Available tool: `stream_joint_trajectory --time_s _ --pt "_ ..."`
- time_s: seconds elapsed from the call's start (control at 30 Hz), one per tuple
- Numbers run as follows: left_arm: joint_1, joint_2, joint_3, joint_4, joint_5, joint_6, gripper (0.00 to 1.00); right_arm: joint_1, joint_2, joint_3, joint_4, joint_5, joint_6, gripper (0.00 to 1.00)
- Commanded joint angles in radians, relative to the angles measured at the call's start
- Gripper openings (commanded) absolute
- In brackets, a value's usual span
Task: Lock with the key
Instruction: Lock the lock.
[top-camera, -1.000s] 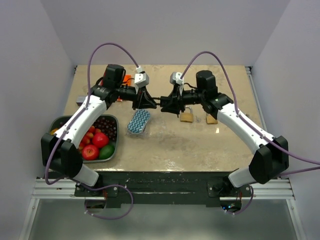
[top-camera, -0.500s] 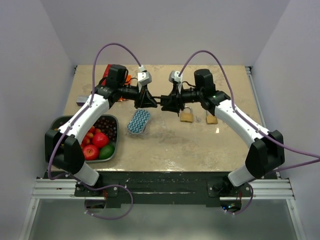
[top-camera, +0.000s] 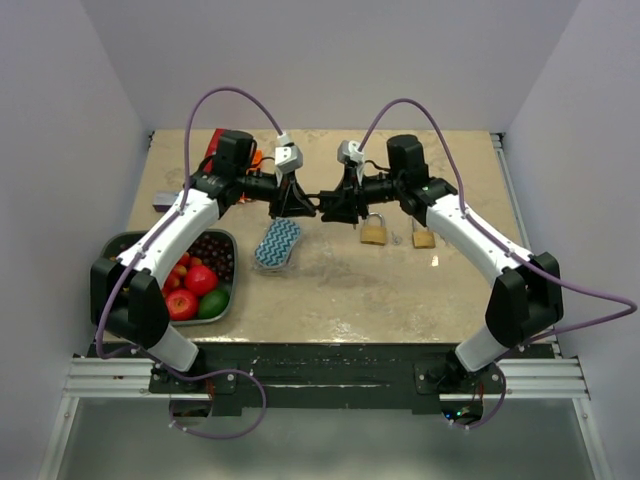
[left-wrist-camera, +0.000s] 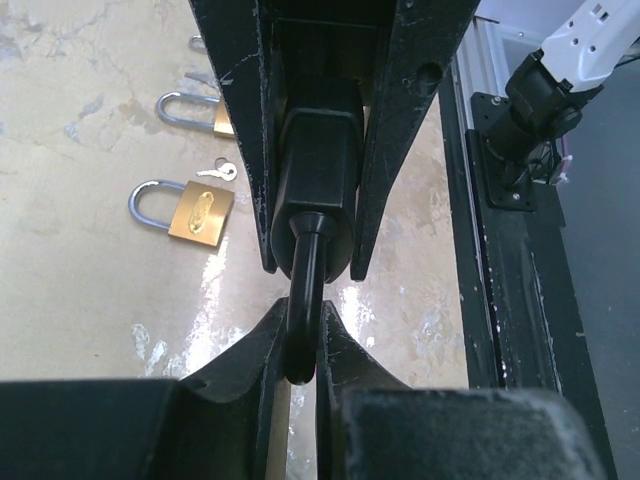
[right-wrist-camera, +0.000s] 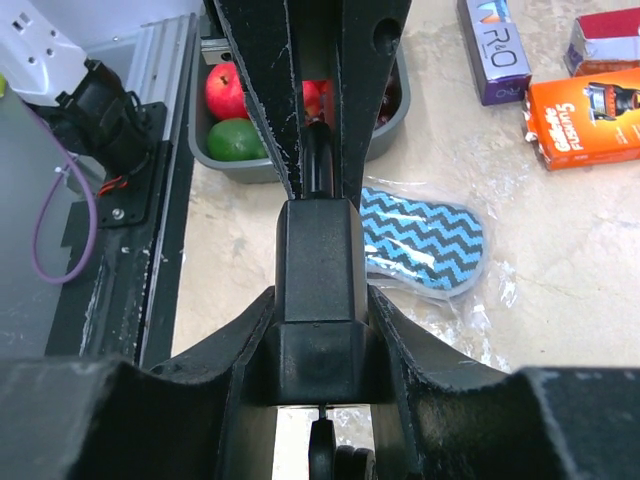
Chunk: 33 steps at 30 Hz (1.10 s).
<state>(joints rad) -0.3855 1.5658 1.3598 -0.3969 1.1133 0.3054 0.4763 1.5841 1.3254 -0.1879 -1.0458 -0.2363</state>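
Jaws: left gripper (left-wrist-camera: 303, 350) is closed on the shackle (left-wrist-camera: 305, 270) of the black padlock (left-wrist-camera: 318, 170). Right gripper (right-wrist-camera: 320, 300) is clamped on the padlock's body, one finger against each flat side.
- Padlock position: held in the air between the two grippers, above the middle of the table (top-camera: 380, 290). It lies horizontally, with the shackle toward the left arm and the body toward the right arm.
- Padlock form: the body is a smooth, matte black rectangular block with rounded edges. The shackle is a glossy black round bar bent into a loop.
- Fingers: black, flat-faced and scuffed, with fine scratches.
- Right wrist view: a small dark part shows just below the body. Cannot tell what it is.
- Table surface: beige and marbled, with a slight sheen.
- On the table, right of centre: two brass padlocks (left-wrist-camera: 200, 212) with bright steel U-shaped shackles, lying flat, and a third padlock, mostly hidden.
- A small silver key (left-wrist-camera: 218, 170) lies between the two brass ones, touching neither gripper.
- Below the right gripper: a soft oval pouch (right-wrist-camera: 425, 240) with a blue-and-white zigzag print, in crinkled clear wrap.
- Left edge: a grey tray (top-camera: 236, 265) holds a red apple (right-wrist-camera: 227, 92), a round green fruit (right-wrist-camera: 236, 140) and small dark fruit.
- Far left: an orange carton (right-wrist-camera: 585, 115) and a purple carton (right-wrist-camera: 492, 50), both lying flat.
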Motion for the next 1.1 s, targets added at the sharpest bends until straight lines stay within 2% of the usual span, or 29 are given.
stream_joint_trajectory --time_s 0.0,0.07,0.17,0.2,0.27,0.3,0.33,0.4,0.43,0.47,0.5,0.57,0.6,0.67,0.73,0.83,0.87,0.93,1.07 --pt "-0.282 0.03 0.041 0.331 0.301 0.001 0.0 0.237 0.03 0.086 0.298 -0.177 -0.017 0.0" --pt "-0.282 0.028 0.039 0.322 0.299 0.001 0.0 0.237 0.036 0.098 0.289 -0.178 -0.032 0.0" --pt "-0.254 -0.01 0.015 0.299 0.263 -0.023 0.0 0.216 0.025 0.119 0.167 -0.157 -0.112 0.0" --pt "-0.222 -0.022 -0.017 0.302 0.252 -0.037 0.03 0.191 0.021 0.118 0.121 -0.151 -0.115 0.0" --pt "-0.176 -0.056 -0.043 0.258 0.215 -0.014 0.12 0.16 -0.002 0.11 0.078 -0.143 -0.13 0.0" --pt "-0.123 -0.09 -0.063 0.241 0.204 -0.003 0.22 0.133 -0.013 0.104 0.041 -0.134 -0.136 0.0" --pt "-0.093 -0.102 -0.07 0.224 0.188 0.004 0.27 0.118 -0.027 0.095 0.032 -0.122 -0.143 0.0" --pt "-0.02 -0.127 -0.062 0.105 0.174 0.091 0.35 0.079 -0.062 0.066 0.016 -0.112 -0.144 0.0" --pt "-0.004 -0.133 -0.051 0.036 0.148 0.212 0.39 0.071 -0.071 0.058 0.012 -0.103 -0.143 0.0" --pt "0.01 -0.141 -0.045 -0.068 0.135 0.256 0.42 0.067 -0.087 0.051 0.004 -0.097 -0.149 0.0" --pt "0.031 -0.145 -0.039 -0.101 0.129 0.285 0.48 0.062 -0.095 0.049 -0.013 -0.092 -0.153 0.0" --pt "0.056 -0.162 -0.042 -0.122 0.135 0.293 0.53 0.062 -0.104 0.038 -0.022 -0.085 -0.158 0.0" --pt "0.059 -0.168 -0.048 -0.119 0.138 0.287 0.6 0.061 -0.113 0.035 -0.025 -0.085 -0.156 0.0" --pt "0.059 -0.188 -0.056 -0.083 0.141 0.259 0.64 0.062 -0.121 0.029 -0.028 -0.074 -0.153 0.0" --pt "0.059 -0.207 -0.088 -0.012 0.148 0.162 0.65 0.062 -0.128 0.026 -0.028 -0.069 -0.15 0.0" --pt "0.062 -0.257 -0.163 0.212 0.12 -0.015 0.63 0.062 -0.141 0.02 -0.019 -0.059 -0.14 0.0" --pt "0.072 -0.288 -0.212 0.348 0.105 -0.079 0.57 0.061 -0.147 0.02 -0.033 -0.056 -0.143 0.0" --pt "0.073 -0.305 -0.237 0.426 0.089 -0.123 0.48 0.061 -0.159 0.011 -0.032 -0.054 -0.141 0.0" --pt "0.073 -0.323 -0.268 0.513 0.097 -0.183 0.35 0.061 -0.17 -0.005 -0.015 -0.045 -0.12 0.0"
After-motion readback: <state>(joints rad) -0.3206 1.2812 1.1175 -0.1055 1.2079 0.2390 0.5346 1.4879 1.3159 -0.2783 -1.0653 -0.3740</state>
